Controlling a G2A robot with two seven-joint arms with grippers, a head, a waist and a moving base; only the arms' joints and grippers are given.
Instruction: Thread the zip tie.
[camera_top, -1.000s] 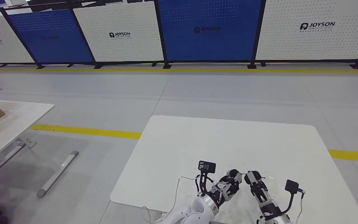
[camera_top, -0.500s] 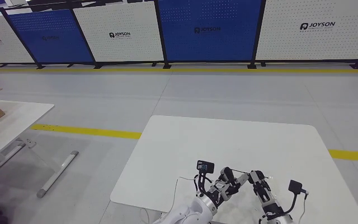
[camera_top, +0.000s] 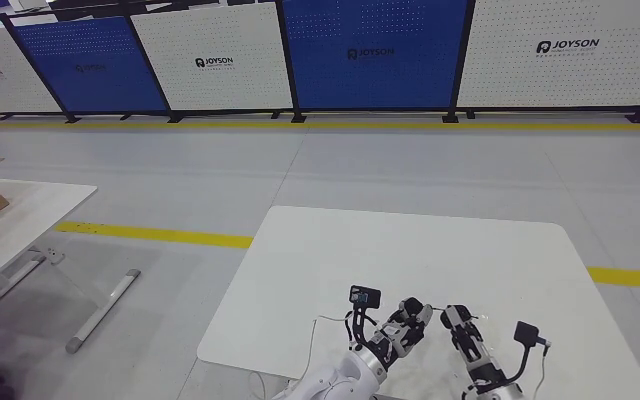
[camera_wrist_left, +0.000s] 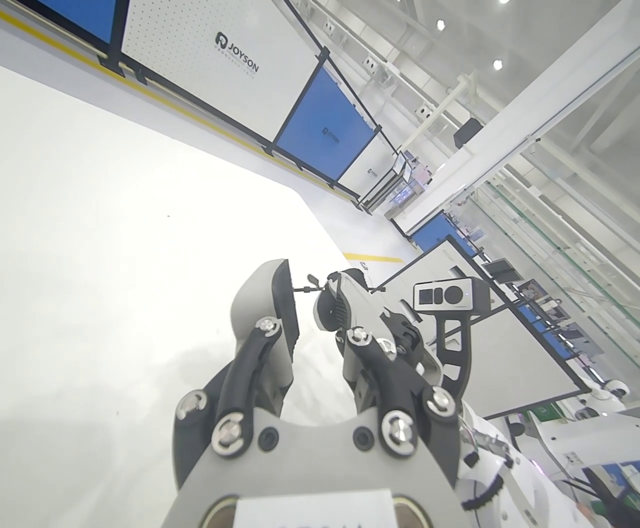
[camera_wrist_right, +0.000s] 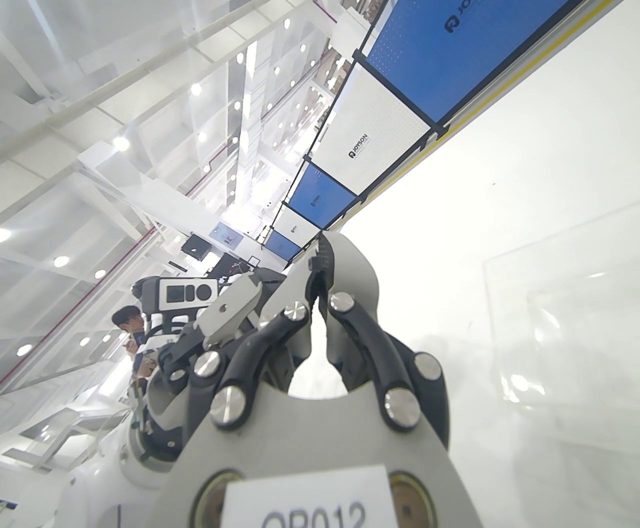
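- My left gripper (camera_wrist_left: 306, 300): jaws part open with a clear gap between the pads, nothing clamped. The thin black zip tie (camera_wrist_left: 306, 288) crosses that gap. Can't tell if its end touches a pad.
- My right gripper (camera_wrist_right: 320, 250): jaws closed pad to pad with something dark pinched low between them. It looks like the zip tie, so I take it the right one has it.
- The zip tie is up in the air between both grippers, over the near edge of the white table (camera_top: 400, 250), not lying on it.
- Handling, my guess: very light, thin, bendy, springy plastic, and slick. It droops if held far from the tip and pops out if pinched edge-on.
- Where to hold: on the strap's flat faces. Left near the tail tip so the free end is stiff enough to aim, right just beside the head with the slot uncovered.
- Which end is the head: too small to tell.
- A clear plastic tray (camera_wrist_right: 575, 300) sits on the table near the right gripper, not touching it.
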